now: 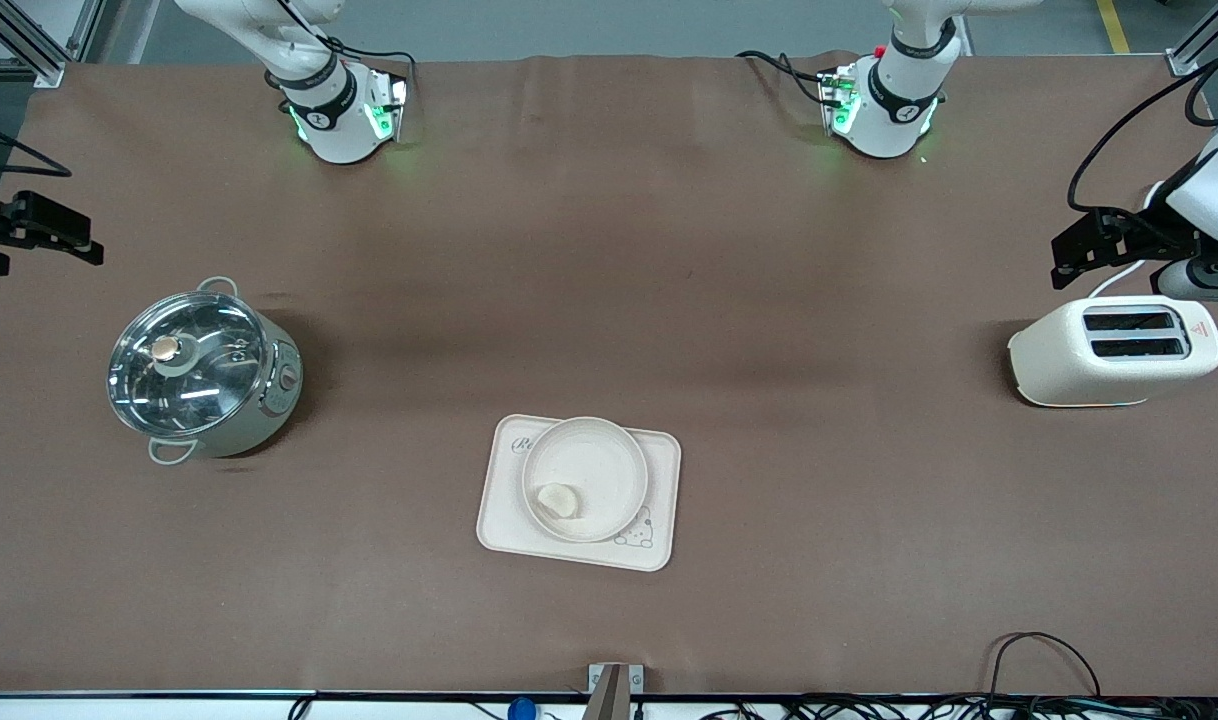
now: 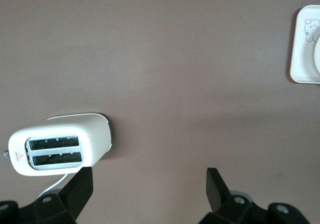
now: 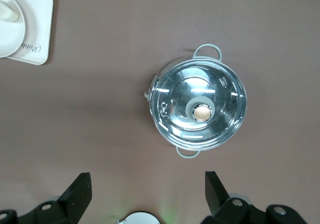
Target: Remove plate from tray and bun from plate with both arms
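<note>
On the tray [image 1: 579, 492] sits the plate [image 1: 585, 478], bun [image 1: 557, 498] in it, nearer the camera than the pot [image 1: 204, 375] and toaster [image 1: 1114, 351]; left gripper [image 2: 150, 186] hangs spread above the toaster, right gripper [image 3: 148, 186] spread above the pot, apparently parked wide before any reach.
</note>
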You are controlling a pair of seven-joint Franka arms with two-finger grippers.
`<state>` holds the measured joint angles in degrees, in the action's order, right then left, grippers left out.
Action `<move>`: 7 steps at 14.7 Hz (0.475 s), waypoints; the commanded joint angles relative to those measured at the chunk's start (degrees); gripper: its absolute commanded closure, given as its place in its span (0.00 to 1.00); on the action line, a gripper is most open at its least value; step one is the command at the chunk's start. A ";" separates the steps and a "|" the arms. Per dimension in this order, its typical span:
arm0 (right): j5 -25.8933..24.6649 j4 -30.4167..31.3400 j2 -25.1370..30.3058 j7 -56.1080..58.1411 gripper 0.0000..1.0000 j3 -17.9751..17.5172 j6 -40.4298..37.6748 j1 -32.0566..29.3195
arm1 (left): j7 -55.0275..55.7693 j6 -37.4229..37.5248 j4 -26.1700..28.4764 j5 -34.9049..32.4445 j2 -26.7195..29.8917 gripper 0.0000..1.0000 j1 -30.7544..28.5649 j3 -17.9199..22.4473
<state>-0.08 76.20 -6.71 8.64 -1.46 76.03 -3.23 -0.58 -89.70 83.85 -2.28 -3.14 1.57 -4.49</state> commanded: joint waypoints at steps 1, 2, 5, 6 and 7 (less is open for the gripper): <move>-0.10 1.40 0.38 -1.00 0.00 -0.12 1.22 1.82 | -1.18 1.02 -3.87 -0.10 -1.95 0.00 0.27 0.18; -0.19 2.19 0.29 -1.00 0.00 -0.04 2.27 3.13 | -0.66 1.11 -3.79 0.25 -1.95 0.00 0.10 0.01; 0.60 8.50 -0.06 -2.66 0.00 -0.13 11.12 6.38 | -0.12 1.29 -3.52 0.52 -1.78 0.00 0.01 0.01; 2.34 10.61 -0.85 -4.58 0.00 -0.13 14.99 7.35 | -0.12 1.37 -3.52 0.52 -1.78 0.00 0.01 -0.08; 4.45 12.63 -1.98 -6.69 0.00 -0.13 18.60 7.80 | 0.48 1.46 -3.43 0.61 -1.78 0.00 0.01 0.00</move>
<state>1.65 83.88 -8.00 5.48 -1.72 88.73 3.21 -0.71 -89.66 82.18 -2.28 -4.20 1.60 -4.50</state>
